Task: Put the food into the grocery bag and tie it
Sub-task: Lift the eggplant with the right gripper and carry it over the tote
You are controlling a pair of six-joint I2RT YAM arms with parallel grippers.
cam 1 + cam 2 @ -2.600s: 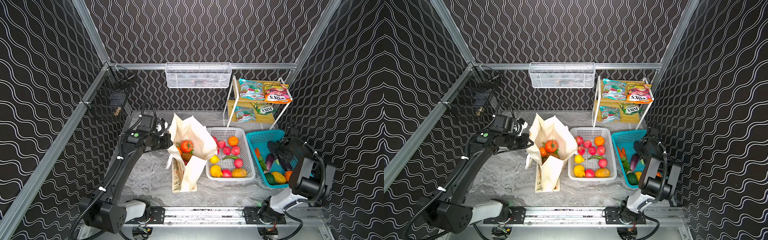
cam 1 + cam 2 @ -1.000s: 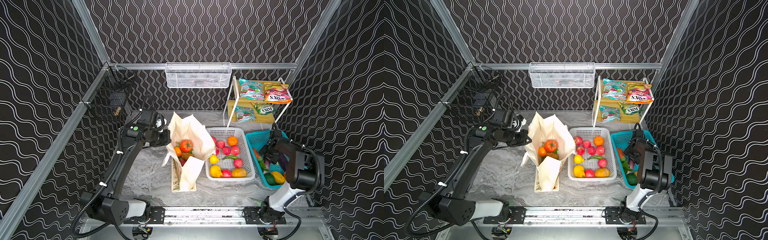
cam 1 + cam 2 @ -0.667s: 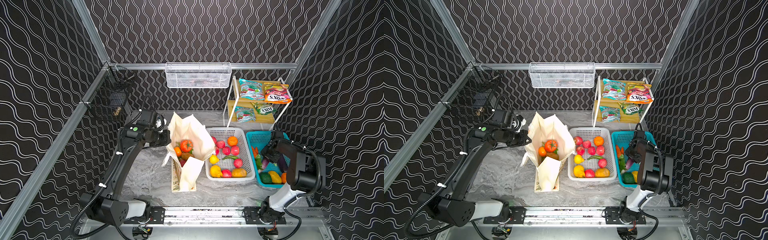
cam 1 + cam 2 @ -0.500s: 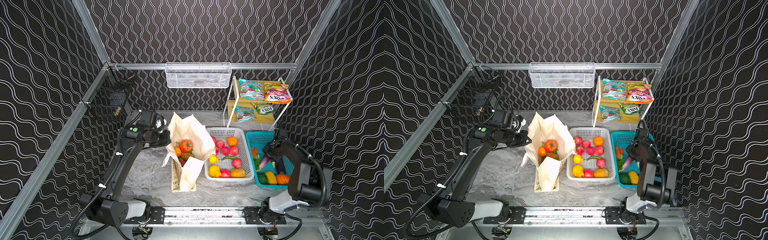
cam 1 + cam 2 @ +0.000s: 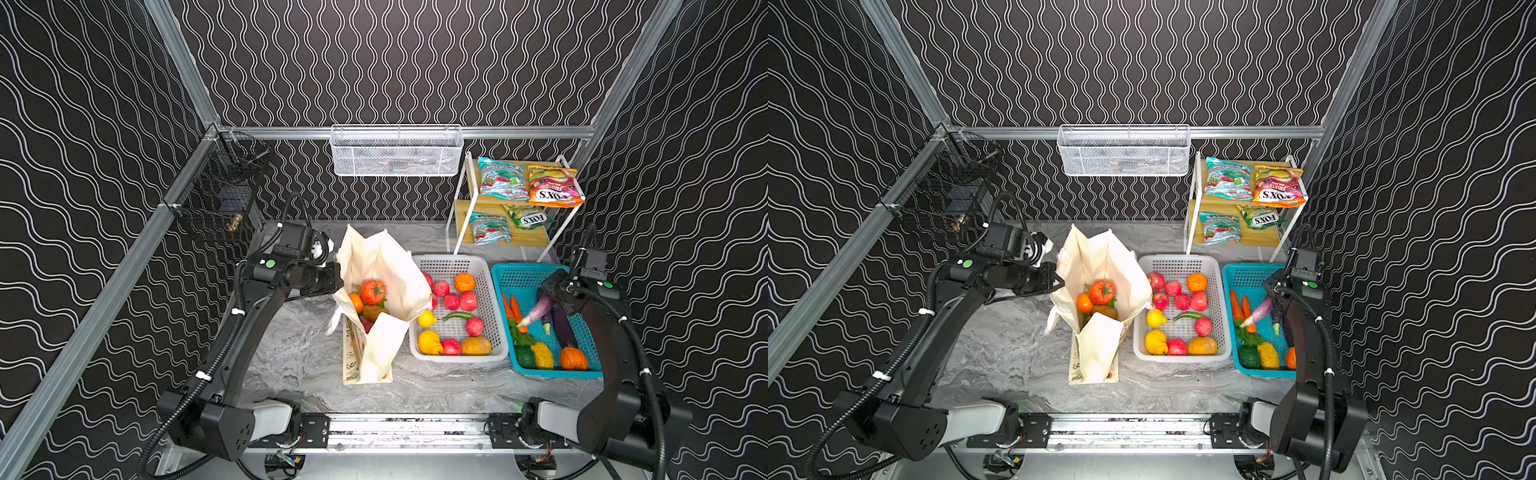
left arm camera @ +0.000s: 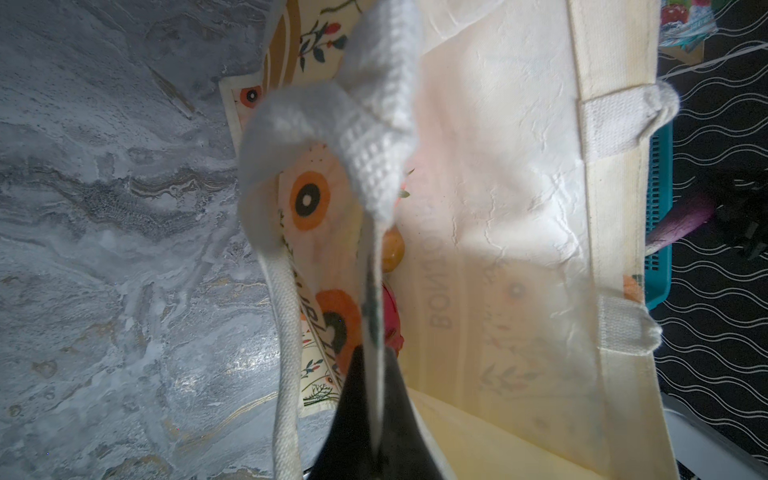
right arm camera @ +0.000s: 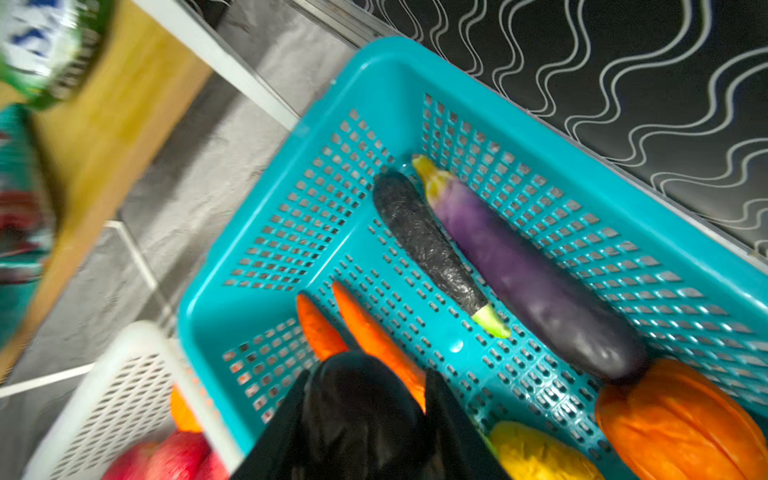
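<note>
L gripper (image 5: pixel 334 281) is pinched tight on the bag (image 5: pixel 386 266) rim beside a white strap (image 6: pixel 286 353), prob. to hold the mouth open and the limp canvas upright for loading. Bag stands mid-surface (image 5: pixel 299 345) right beside the white basket (image 5: pixel 446 264). It's cream, creased, w/ floral print, and its front wall is folded forward. Tomato (image 5: pixel 372 291) and orange (image 5: pixel 356 302) show inside, more underneath. R gripper (image 5: pixel 555 297) is closed on a pale purple eggplant (image 5: pixel 536 311), raised over the teal basket (image 5: pixel 523 274), likely the next item in. Packets (image 5: pixel 550 191) sit on the shelf. Straps aren't tied yet.
</note>
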